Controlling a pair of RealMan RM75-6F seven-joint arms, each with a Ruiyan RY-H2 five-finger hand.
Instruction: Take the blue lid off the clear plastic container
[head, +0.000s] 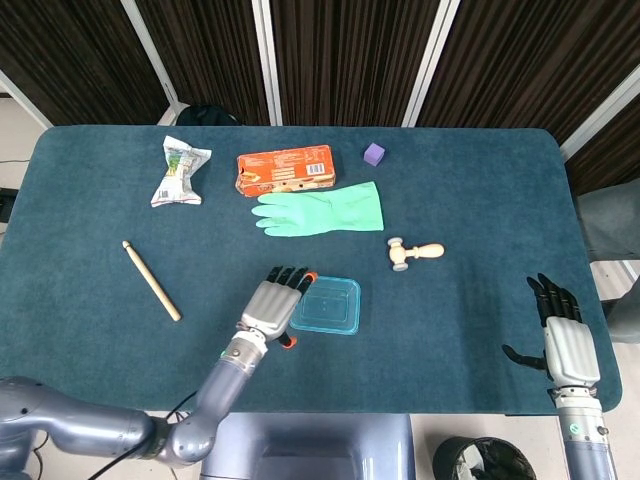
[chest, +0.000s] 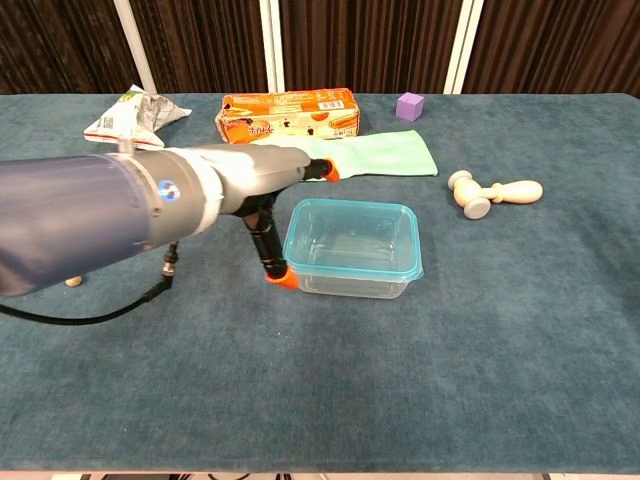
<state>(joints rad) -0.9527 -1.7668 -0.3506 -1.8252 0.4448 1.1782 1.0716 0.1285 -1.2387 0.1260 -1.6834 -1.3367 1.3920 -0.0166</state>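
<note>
The clear plastic container (head: 332, 312) (chest: 352, 262) sits mid-table with its blue lid (head: 328, 301) (chest: 352, 237) on top. My left hand (head: 273, 305) (chest: 262, 177) hovers at the container's left edge, fingers spread and extended, orange fingertips near the lid's left rim; its thumb (chest: 272, 259) hangs down beside the container's left wall. It holds nothing. My right hand (head: 568, 345) hovers open near the table's right front edge, far from the container, and shows only in the head view.
A green rubber glove (head: 322, 210), orange box (head: 285, 170), purple cube (head: 374, 153) and crumpled wrapper (head: 180, 171) lie at the back. A wooden mallet (head: 413, 253) sits right of the container. A wooden stick (head: 151, 280) lies at the left.
</note>
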